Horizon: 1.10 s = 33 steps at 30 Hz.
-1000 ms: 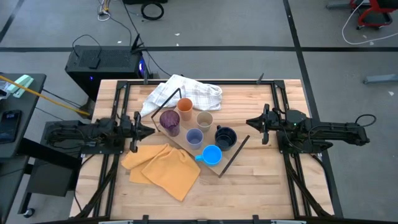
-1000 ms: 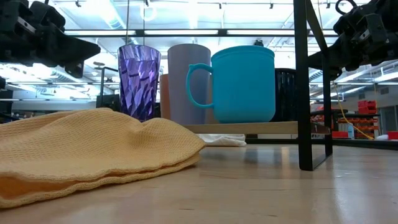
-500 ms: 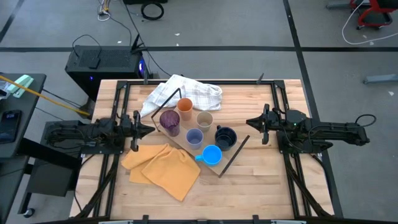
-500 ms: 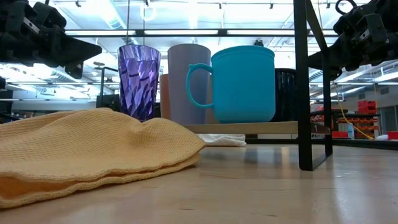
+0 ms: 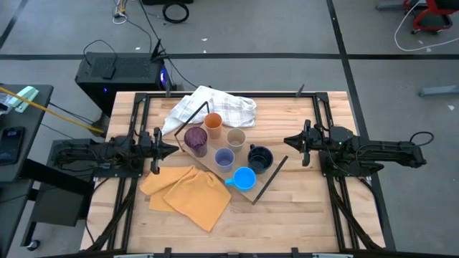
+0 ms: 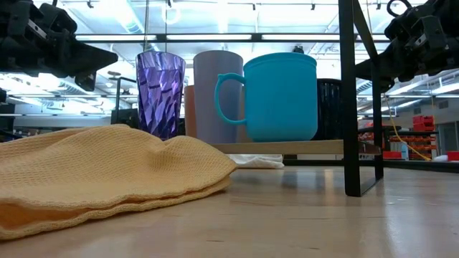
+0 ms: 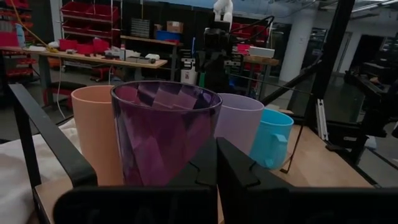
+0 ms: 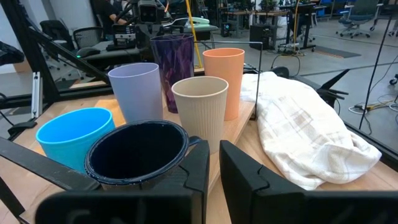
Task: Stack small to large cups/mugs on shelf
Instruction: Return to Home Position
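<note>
Six cups stand upright, bases on the light-wood shelf (image 6: 287,147), at the table's middle. They are a dark purple cup (image 5: 195,140), an orange one (image 5: 213,123), a tan one (image 5: 236,137), a pale lavender one (image 5: 224,158), a dark navy mug (image 5: 259,158) and a bright blue mug (image 5: 244,178). None is stacked. My left gripper (image 5: 172,150) hovers level to the left of the purple cup, shut and empty. My right gripper (image 5: 287,141) hovers level to the right of the navy mug. Only a thin slit shows between its fingers, and nothing is in it.
A white checked cloth (image 5: 211,106) lies bunched behind the shelf's far left corner. A yellow-orange cloth (image 5: 188,193) lies folded on the table in front of the shelf's left side. The shelf's black wire frame (image 5: 269,179) rises at its right. Bare tabletop shows near right.
</note>
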{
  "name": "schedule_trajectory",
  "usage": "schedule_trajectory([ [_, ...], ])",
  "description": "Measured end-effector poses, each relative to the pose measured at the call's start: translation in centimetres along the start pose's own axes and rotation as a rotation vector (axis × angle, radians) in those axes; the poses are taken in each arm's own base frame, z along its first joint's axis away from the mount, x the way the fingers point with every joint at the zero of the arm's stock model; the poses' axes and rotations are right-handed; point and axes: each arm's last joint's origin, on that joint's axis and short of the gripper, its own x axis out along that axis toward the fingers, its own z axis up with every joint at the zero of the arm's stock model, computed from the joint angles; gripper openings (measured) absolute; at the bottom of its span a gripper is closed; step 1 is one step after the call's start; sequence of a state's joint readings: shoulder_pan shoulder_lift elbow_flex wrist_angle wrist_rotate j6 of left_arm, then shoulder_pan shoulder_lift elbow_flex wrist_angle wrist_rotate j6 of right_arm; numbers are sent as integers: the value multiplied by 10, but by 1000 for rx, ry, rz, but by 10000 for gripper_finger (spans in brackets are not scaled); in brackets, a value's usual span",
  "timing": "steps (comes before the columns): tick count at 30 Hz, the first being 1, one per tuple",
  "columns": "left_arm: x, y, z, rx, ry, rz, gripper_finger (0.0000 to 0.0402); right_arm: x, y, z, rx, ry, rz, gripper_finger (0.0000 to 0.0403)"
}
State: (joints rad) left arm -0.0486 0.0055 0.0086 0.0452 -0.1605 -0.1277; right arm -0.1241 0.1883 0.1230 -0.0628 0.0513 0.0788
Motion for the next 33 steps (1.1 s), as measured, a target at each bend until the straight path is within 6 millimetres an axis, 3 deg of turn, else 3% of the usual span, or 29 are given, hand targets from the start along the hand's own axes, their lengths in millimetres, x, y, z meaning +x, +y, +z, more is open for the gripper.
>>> schedule_trajectory([
  [16, 0, 0, -1, -7, 12, 4, 5, 0, 0, 0, 0, 0, 0, 45],
  [25, 0, 0, -1, -15, 10, 5, 39, 0, 0, 0, 0, 0, 0, 45],
  [33, 0, 0, 0, -18, -2, 4, 43, 0, 0, 0, 0, 0, 0, 45],
])
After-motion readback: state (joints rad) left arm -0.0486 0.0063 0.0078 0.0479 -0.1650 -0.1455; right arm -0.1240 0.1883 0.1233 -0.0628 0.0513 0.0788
